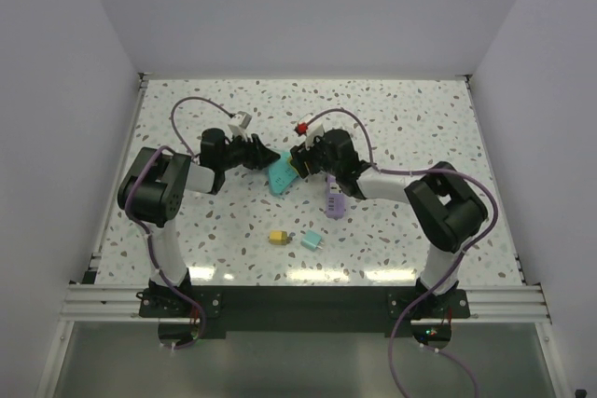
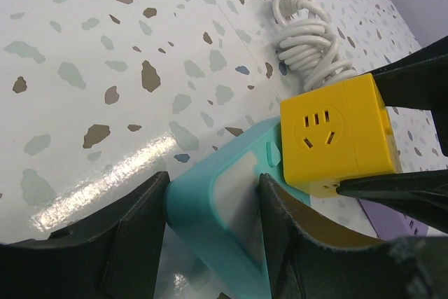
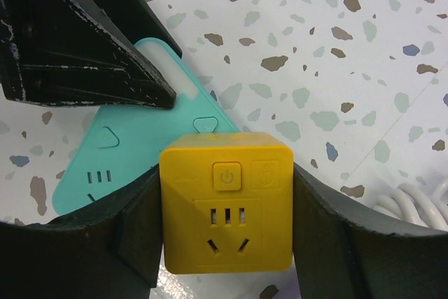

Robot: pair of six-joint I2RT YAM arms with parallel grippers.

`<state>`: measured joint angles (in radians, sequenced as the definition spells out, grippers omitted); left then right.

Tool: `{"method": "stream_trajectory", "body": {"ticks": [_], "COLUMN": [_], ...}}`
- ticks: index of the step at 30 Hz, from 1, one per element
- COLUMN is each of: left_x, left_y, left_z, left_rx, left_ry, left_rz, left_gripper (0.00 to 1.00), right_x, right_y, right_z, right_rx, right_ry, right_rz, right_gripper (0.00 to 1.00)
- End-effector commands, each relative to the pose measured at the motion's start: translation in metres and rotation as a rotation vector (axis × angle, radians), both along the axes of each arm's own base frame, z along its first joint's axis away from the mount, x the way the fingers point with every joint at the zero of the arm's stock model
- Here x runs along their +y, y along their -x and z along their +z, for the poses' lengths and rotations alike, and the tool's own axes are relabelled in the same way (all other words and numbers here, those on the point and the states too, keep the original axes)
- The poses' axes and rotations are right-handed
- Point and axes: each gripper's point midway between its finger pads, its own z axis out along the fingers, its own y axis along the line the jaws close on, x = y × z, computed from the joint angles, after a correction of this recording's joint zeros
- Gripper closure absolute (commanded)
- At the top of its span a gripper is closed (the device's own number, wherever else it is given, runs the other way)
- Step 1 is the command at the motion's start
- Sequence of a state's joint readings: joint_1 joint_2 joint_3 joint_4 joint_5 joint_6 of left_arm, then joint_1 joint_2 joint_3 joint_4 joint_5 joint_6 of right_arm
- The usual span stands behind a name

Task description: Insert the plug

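Observation:
My left gripper [image 1: 264, 157] [image 2: 213, 197] is shut on a teal triangular socket block [image 1: 280, 177] [image 2: 224, 232], holding it by its two sides on the table. My right gripper [image 1: 298, 163] [image 3: 225, 225] is shut on a yellow cube plug adapter [image 2: 337, 138] [image 3: 225, 201], with its power button and socket face towards the right wrist camera. The cube sits against the teal block's [image 3: 133, 152] top face near one corner. Its prongs are hidden. The two grippers meet tip to tip at the table's middle.
A coiled white cable [image 2: 306, 29] [image 3: 414, 204] lies just behind the cube. A purple socket strip [image 1: 336, 200] lies by the right arm. A small yellow plug [image 1: 278, 237] and a small teal plug [image 1: 312, 241] lie near the front.

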<state>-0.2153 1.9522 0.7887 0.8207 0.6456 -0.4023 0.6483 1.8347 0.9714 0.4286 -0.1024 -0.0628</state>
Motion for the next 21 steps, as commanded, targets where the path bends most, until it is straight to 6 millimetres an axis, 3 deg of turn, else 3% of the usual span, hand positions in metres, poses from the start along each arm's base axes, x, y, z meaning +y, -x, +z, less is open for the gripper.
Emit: {"method": "stream_trajectory", "body": {"ticks": [1, 21], "left_x": [0.009, 0.011], "left_y": [0.016, 0.013], "left_z": [-0.042, -0.048], "left_rx": [0.11, 0.129], "left_ry": [-0.097, -0.11], "left_rz": [0.009, 0.028], "left_gripper": [1.0, 1.0], "right_x": [-0.046, -0.067], "right_y": [0.083, 0.143], "right_z": [-0.134, -0.196], "right_rx": [0.431, 0.542], "right_ry": [0.233, 0.328], "right_rz": [-0.079, -0.145], "right_gripper": [1.0, 1.0]}}
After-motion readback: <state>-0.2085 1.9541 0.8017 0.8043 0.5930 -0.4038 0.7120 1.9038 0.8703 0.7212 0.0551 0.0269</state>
